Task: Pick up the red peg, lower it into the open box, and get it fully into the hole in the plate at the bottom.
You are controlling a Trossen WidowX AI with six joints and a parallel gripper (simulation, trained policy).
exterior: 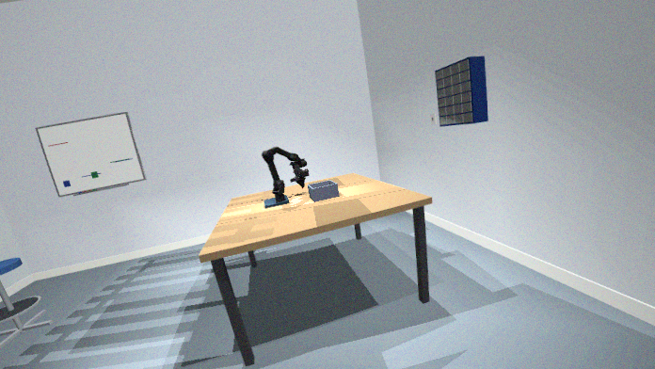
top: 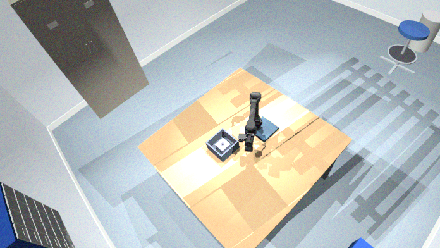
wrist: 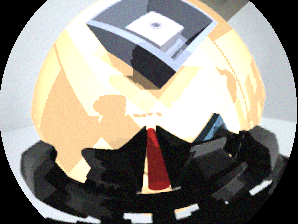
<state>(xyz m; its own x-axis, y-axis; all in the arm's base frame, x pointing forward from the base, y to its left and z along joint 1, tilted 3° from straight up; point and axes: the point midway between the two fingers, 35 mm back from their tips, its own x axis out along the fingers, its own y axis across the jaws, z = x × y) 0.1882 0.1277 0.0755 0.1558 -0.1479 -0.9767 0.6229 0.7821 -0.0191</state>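
A black robot arm [top: 253, 115] [exterior: 272, 165] stands on a blue base plate [top: 269, 129] [exterior: 269, 203] on a pale wooden worktop [top: 259, 196] [exterior: 282, 226]. The arm rises, bends over at its elbow and reaches toward an open grey-blue box, ending in a pair of dark fingers [top: 248, 148] [exterior: 302, 184] that point downward beside the box.

The wrist view looks along the fingers from close by. They are closed on a red peg [wrist: 157, 162], gripping it from both sides. The peg lies in the narrow space between them, one dark finger to its left in that picture and the other to its right. It looks like a slim red strip, wider near the bottom of the picture and narrower toward the fingertips, where its far end shows. A thin pale gap runs along part of its left edge. In the top and exterior views the peg cannot be made out; the fingers are small and dark there.

The open box [top: 222, 155] [exterior: 324, 192] [wrist: 132, 52] sits on the worktop, near the fingers but apart from them. Inside, at the bottom, is a white square plate [top: 219, 145] [wrist: 145, 25] with a small dark-rimmed hole at its middle. The peg is outside the box, in the grip of the fingers, and apart from the plate. In the exterior view the fingertips hang above the worktop, next to the box wall.
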